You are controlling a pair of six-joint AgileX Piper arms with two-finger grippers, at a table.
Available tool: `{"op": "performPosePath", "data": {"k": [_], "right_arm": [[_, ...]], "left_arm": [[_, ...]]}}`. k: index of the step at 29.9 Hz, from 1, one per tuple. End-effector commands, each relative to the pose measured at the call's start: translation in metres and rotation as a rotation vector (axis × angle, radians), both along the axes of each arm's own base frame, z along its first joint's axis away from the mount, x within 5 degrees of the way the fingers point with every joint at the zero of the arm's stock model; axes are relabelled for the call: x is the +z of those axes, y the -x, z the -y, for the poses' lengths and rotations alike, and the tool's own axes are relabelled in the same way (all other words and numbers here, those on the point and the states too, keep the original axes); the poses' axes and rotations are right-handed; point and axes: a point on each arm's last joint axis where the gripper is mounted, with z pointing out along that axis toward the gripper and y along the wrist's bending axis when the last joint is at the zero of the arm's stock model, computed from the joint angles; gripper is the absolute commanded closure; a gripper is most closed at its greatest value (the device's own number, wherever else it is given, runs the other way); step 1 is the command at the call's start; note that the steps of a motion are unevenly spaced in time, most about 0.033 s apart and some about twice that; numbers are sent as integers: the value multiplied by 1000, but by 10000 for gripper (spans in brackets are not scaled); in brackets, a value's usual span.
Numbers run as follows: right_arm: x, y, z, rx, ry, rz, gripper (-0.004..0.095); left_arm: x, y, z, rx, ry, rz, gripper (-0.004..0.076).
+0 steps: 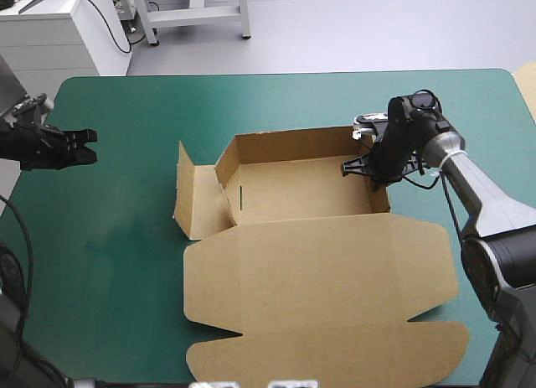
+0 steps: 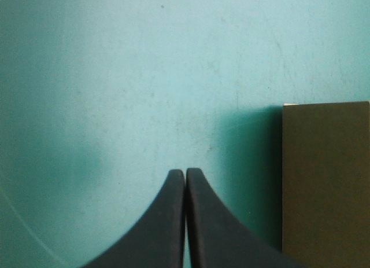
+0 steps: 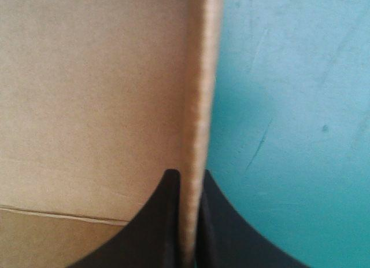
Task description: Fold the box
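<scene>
Fingers of the right gripper point(image 3: 188, 174) pinched the right wall of the box point(image 1: 301, 191). Fingers of the left gripper point(image 2: 185, 172) met on nothing, over bare teal-green cover point(image 1: 109, 237) well left of the box. The box sat mid-table, walls raised, lid flat toward the near edge.

Matte black throughout, the left claw point(image 1: 89, 147) and right claw point(image 1: 350, 167) each have two straight, tapering fingers; the right arm point(image 1: 471, 177) has silver-grey links and black joints.

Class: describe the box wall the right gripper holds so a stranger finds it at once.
On the teal-green table sits the brown box, its lid flat at the near side. Its right wall stands upright, the only one pinched in the right gripper.
</scene>
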Motion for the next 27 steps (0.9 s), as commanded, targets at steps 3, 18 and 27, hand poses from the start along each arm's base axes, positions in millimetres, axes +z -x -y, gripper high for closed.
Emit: {"op": "performPosePath", "data": {"k": [3,18,27], "right_arm": [[74,33,12,25,-7,186,910],[187,137,27,32,-185,520,910],[181,123,24,27,-190,532,910]], "left_arm": [[25,5,6,6,28,82,732],[14,-4,3,14,25,154,732],[-12,-14,79,-183,170,166,732]]}}
